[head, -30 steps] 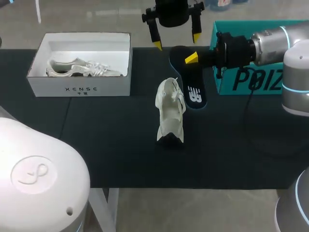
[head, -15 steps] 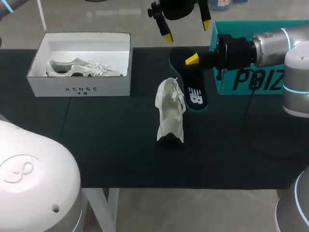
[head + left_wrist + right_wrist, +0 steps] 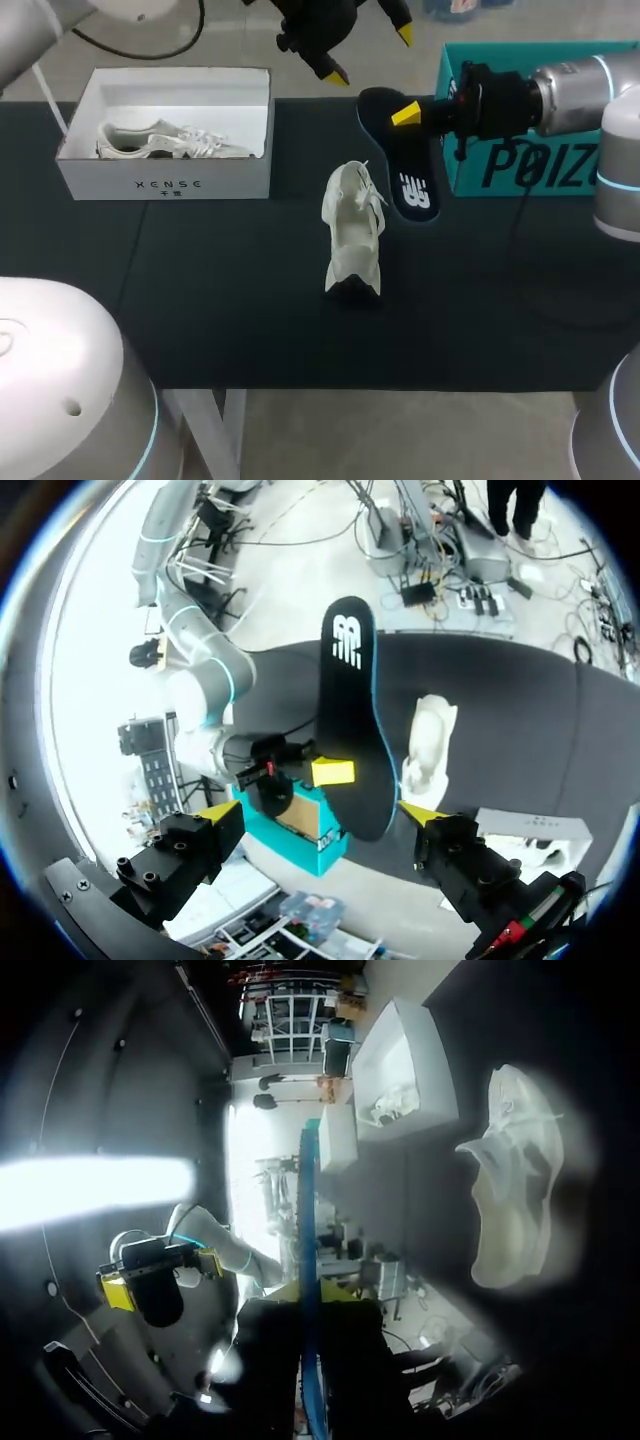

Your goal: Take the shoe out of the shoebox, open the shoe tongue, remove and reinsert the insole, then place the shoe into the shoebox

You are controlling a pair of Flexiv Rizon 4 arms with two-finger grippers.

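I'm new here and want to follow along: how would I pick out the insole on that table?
Start at the black table and find the teal box on its right side. Left of it, beside the loose white shoe, is the insole: the only flat, dark, sole-shaped piece with a blue rim, pinched at one end by yellow-tipped fingers.

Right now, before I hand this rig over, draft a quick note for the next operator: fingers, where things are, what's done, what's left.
The left gripper is open and empty, raised over the far edge of the table.
The right gripper is shut on the insole, held beside the shoe, which sits mid-table, outside any box.
The white shoebox at left holds a second shoe.
Done: shoe out, insole out.
Left: reinsert insole, put shoe into shoebox.
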